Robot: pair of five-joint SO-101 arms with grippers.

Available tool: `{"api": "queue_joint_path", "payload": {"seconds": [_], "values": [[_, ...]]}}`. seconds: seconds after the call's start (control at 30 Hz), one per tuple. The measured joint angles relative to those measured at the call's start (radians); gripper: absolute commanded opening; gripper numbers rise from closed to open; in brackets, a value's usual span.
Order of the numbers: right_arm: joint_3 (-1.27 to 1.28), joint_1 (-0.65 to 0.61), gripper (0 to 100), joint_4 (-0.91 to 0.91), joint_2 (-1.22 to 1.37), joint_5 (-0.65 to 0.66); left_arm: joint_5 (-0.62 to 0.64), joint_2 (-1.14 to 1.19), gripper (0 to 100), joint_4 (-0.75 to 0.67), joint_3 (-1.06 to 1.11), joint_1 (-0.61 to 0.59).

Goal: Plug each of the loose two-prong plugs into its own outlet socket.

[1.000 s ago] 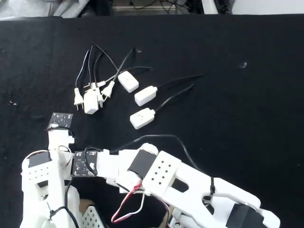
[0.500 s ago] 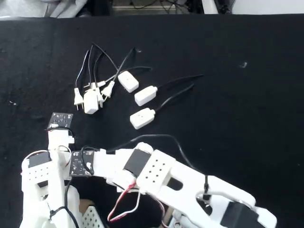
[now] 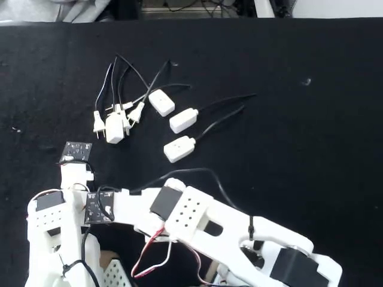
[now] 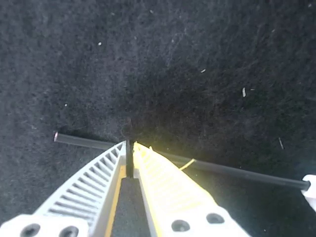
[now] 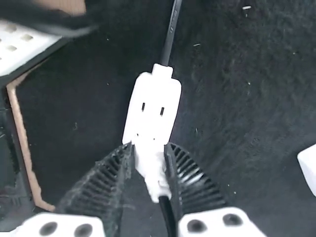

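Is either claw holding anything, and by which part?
The right claw grips a white plug by its body, up against one end of a white socket block, leaving its slots clear. The left claw is shut above a black cord; whether it pinches it is unclear.

Black cloth-covered table [image 3: 311,149] here, three white outlet sockets [image 3: 184,120] lying around the middle, with a bunch of white plugs [image 3: 114,124] just beside them.

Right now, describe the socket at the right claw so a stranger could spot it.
On the black table, find the right claw. The socket is the white oblong just beyond the plug clamped in it, two slots showing, black cable leaving its far end; the other sockets lie free.
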Motion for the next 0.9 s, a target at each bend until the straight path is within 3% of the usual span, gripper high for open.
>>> {"api": "queue_joint_path", "payload": {"seconds": [0.9], "values": [[-0.021, -0.009, 1.1, 0.020, 0.017, -0.038, 0.000, 0.000, 3, 0.000, 0.002, 0.000]]}}
